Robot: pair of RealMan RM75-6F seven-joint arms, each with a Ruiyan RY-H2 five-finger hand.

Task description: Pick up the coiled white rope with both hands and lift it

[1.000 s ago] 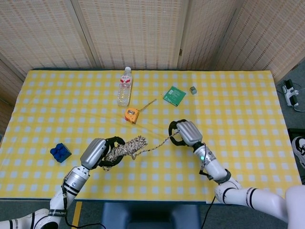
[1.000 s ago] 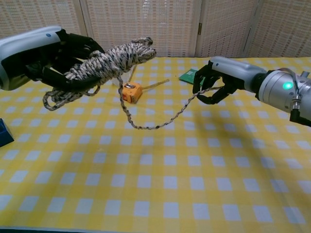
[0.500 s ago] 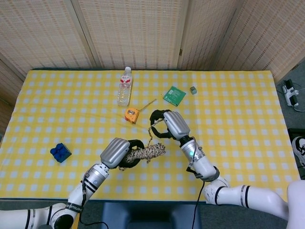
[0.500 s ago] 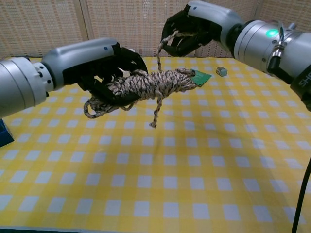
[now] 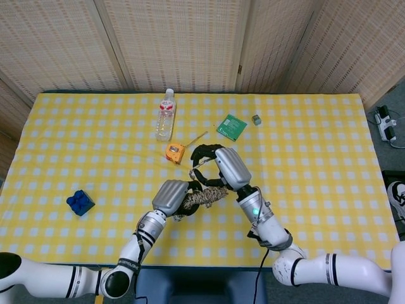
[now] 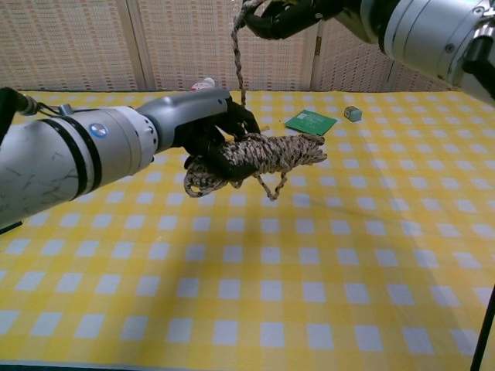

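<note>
In the head view, the left hand grips one end of the coiled rope, which is held above the yellow checked bench. The right hand sits just beyond the coil, its fingers curled round a loose rope strand that runs down to the bundle. Behind them on the bench lie an orange tape measure, a water bottle, a green card and a small grey cube; a blue block sits well to the left.

In the chest view, the left hand clasps the coiled rope lying roughly level, clear of the bench. The right hand at the top edge pinches the strand, which hangs down to the coil.
</note>
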